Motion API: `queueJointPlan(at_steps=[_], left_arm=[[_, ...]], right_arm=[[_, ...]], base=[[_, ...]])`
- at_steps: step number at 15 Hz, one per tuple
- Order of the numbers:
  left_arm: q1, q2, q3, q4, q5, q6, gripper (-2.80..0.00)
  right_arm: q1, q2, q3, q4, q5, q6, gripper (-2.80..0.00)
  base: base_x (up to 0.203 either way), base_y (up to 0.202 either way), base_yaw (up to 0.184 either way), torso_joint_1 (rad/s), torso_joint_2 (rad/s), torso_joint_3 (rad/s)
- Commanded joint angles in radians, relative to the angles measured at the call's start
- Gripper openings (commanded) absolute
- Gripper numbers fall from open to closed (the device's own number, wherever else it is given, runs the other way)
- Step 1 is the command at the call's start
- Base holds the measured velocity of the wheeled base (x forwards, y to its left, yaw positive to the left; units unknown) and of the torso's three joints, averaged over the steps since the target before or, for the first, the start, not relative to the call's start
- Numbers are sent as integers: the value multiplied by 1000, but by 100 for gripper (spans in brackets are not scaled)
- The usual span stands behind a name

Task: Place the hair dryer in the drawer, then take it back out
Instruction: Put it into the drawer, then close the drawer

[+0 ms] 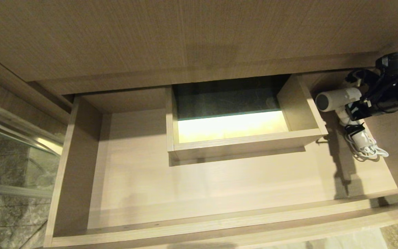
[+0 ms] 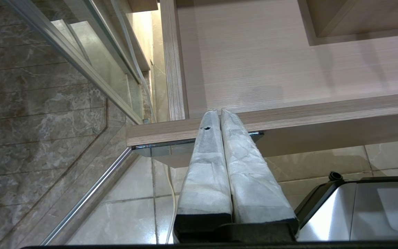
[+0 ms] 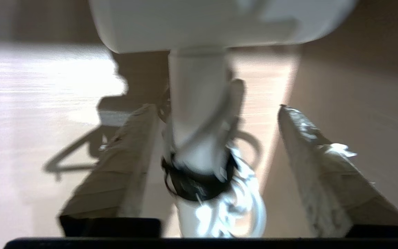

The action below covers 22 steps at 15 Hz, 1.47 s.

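The drawer (image 1: 199, 193) stands pulled out, a wide, shallow tray of light wood grain with a boxed rectangular cut-out (image 1: 244, 138) set against its back wall. On its bare floor, in the right-hand part just beside that box, lies the hair dryer (image 1: 339, 100), its white cord (image 1: 366, 148) bundled under a black tie (image 1: 353, 128).

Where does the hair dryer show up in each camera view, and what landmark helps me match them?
Head view: the hair dryer lies at the drawer's right end, by the right gripper.
Left wrist view: not in it.
Right wrist view: its handle runs between the open fingers, barrel along the top.
Shared landmark: the drawer floor shows in all three.
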Motion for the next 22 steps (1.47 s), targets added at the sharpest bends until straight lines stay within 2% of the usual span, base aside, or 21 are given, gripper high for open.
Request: queueJointPlan(at_steps=[1, 2, 3, 6, 8, 10, 11, 13, 15, 17, 20, 22], left_arm=[[0, 0, 0, -1, 0, 0, -280], [-1, 0, 0, -1, 0, 0, -280], [0, 0, 0, -1, 0, 0, -280], [0, 2, 0, -1, 0, 0, -280], [0, 0, 0, -1, 0, 0, -280], [0, 1, 0, -1, 0, 0, -280], [0, 2, 0, -1, 0, 0, -280], [0, 1, 0, -1, 0, 0, -280], [0, 1, 0, -1, 0, 0, -280], [0, 2, 0, -1, 0, 0, -280], [0, 2, 0, -1, 0, 0, -280], [0, 0, 0, -1, 0, 0, -280]], right_arm=[[-1, -119, 8, 23, 0, -17, 0], [-4, -178, 19, 53, 0, -28, 0], [-11, -249, 34, 99, 2, -47, -280], [-37, -477, 95, 294, 33, -113, -280], [-56, -635, 155, 413, 29, -126, -280], [-83, -770, 275, 537, -17, -131, -280], [-105, -797, 336, 586, -72, -134, -280], [-143, -811, 430, 651, -159, -138, -280], [-179, -802, 503, 658, -181, -142, -280], [-221, -786, 556, 701, -237, -132, -280], [-233, -758, 584, 825, -259, -58, -280], [-232, -727, 598, 862, -258, -17, -280]], base=[[0, 0, 0, 0, 0, 0], [0, 0, 0, 0, 0, 0], [0, 0, 0, 0, 0, 0], [0, 0, 0, 0, 0, 0], [0, 0, 0, 0, 0, 0], [0, 0, 0, 0, 0, 0], [0, 0, 0, 0, 0, 0], [0, 0, 0, 0, 0, 0], [0, 0, 0, 0, 0, 0], [0, 0, 0, 0, 0, 0], [0, 0, 0, 0, 0, 0], [0, 0, 0, 0, 0, 0]])
